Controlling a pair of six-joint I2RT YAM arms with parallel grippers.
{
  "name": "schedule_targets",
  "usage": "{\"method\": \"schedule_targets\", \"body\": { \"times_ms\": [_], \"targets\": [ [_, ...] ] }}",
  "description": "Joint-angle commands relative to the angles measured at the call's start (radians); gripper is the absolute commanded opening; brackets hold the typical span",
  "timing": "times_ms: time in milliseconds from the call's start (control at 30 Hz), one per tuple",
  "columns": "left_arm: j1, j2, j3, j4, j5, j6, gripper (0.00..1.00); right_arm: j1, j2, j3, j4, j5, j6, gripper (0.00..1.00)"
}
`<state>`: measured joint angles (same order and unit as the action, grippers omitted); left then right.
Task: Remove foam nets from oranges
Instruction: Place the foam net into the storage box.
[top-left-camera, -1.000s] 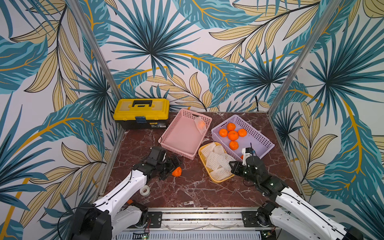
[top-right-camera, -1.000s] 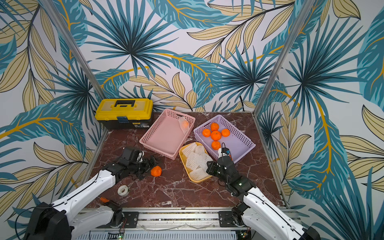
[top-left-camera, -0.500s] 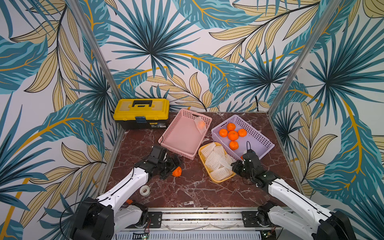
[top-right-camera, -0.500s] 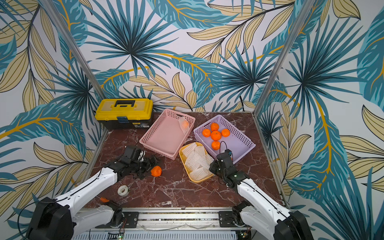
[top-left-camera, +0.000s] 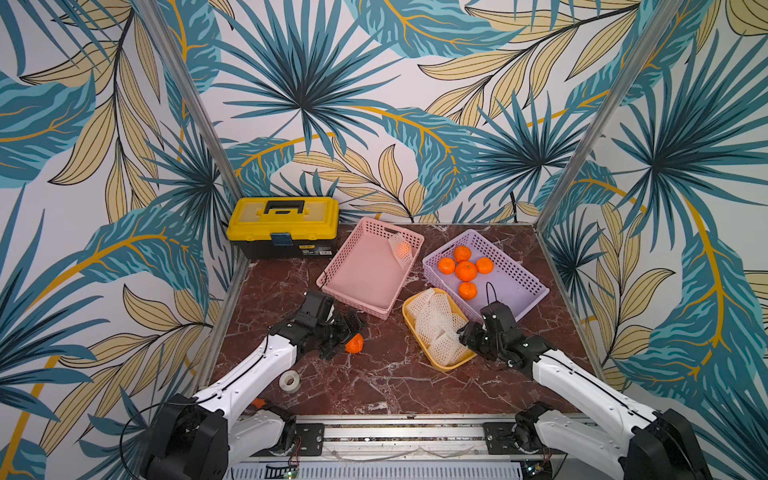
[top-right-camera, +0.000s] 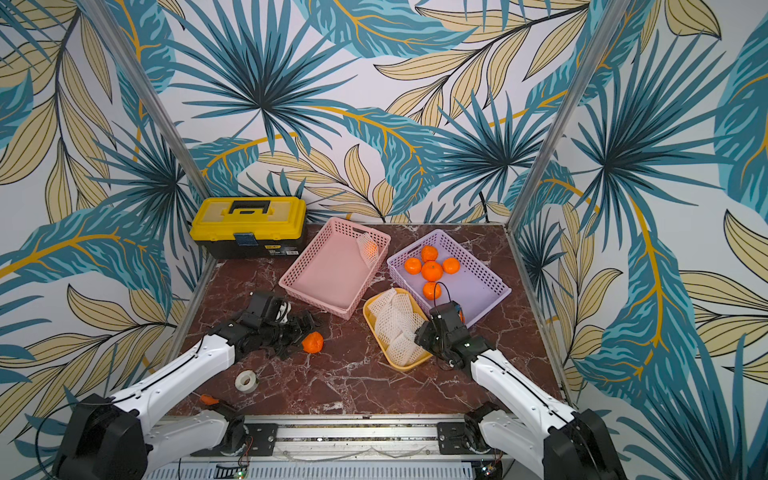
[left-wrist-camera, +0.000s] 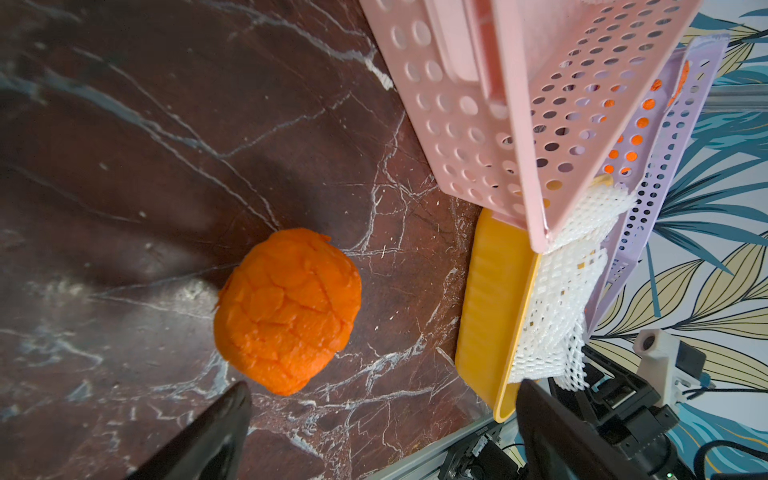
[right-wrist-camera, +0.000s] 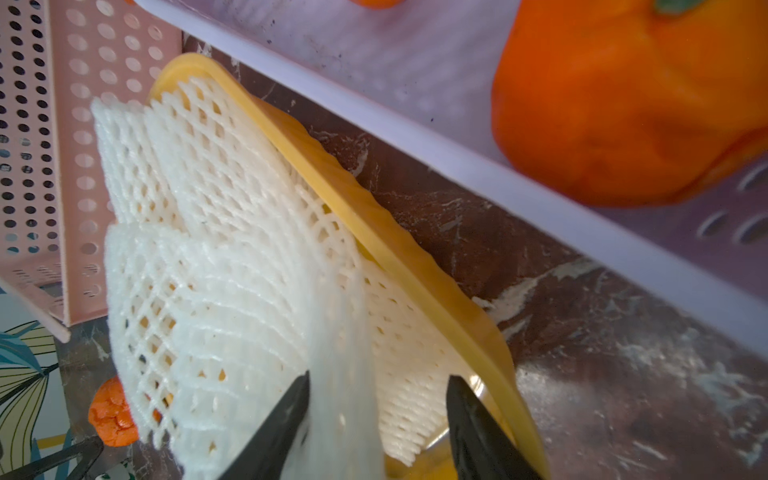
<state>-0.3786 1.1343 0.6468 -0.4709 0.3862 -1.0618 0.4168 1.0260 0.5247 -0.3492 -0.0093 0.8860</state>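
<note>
A bare orange (top-left-camera: 354, 343) with a net-marked skin lies on the marble table, right at the fingertips of my left gripper (top-left-camera: 347, 332). That gripper is open, and in the left wrist view the orange (left-wrist-camera: 286, 307) sits just ahead of its empty jaws (left-wrist-camera: 382, 399). My right gripper (top-left-camera: 463, 334) hovers over the yellow tray (top-left-camera: 443, 367) heaped with foam nets (top-left-camera: 434, 322). Its jaws (right-wrist-camera: 378, 386) stand apart, with a blurred foam net (right-wrist-camera: 345, 399) loose between them against one finger. Several bare oranges (top-left-camera: 465, 270) lie in the purple basket (top-left-camera: 519, 282). One netted orange (top-left-camera: 401, 249) rests in the pink basket (top-left-camera: 361, 274).
A yellow toolbox (top-left-camera: 282, 222) stands at the back left. A white tape roll (top-left-camera: 289, 381) lies near the front left beside my left arm. The pink and purple baskets and the tray crowd the back and right of the table.
My right gripper has gone from shut to open over the yellow tray, and the net it held is loose. The left arm and the bare orange have barely moved.
</note>
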Motion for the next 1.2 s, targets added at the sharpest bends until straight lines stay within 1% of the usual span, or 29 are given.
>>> {"method": "schedule_targets", "body": {
  "times_ms": [0,200,367,567,667,833,1033,1167],
  "targets": [
    [0.005,-0.028,0.03,-0.024,0.003,0.02,0.99,-0.002,-0.029,0.02,-0.077,-0.004,-0.017,0.56],
    [0.004,-0.021,0.043,-0.035,0.005,0.025,0.99,-0.002,-0.059,0.046,-0.153,0.014,-0.041,0.61],
    [0.007,-0.026,0.053,-0.053,0.0,0.032,0.99,0.002,-0.093,0.059,-0.224,0.012,-0.042,0.71],
    [0.014,-0.029,0.054,-0.073,-0.005,0.044,0.99,0.01,-0.134,0.077,-0.304,0.023,-0.046,0.77],
    [0.02,-0.031,0.057,-0.084,-0.005,0.049,0.99,0.011,-0.155,0.086,-0.333,0.011,-0.041,0.77],
    [0.021,-0.042,0.06,-0.092,-0.009,0.052,0.99,0.018,-0.195,0.108,-0.369,0.04,-0.058,0.77],
    [0.026,-0.048,0.065,-0.107,-0.009,0.057,0.99,0.02,-0.204,0.117,-0.334,0.003,-0.073,0.77],
    [0.027,-0.048,0.063,-0.115,-0.01,0.06,0.99,0.02,-0.211,0.128,-0.36,0.026,-0.074,0.75]
  ]
}}
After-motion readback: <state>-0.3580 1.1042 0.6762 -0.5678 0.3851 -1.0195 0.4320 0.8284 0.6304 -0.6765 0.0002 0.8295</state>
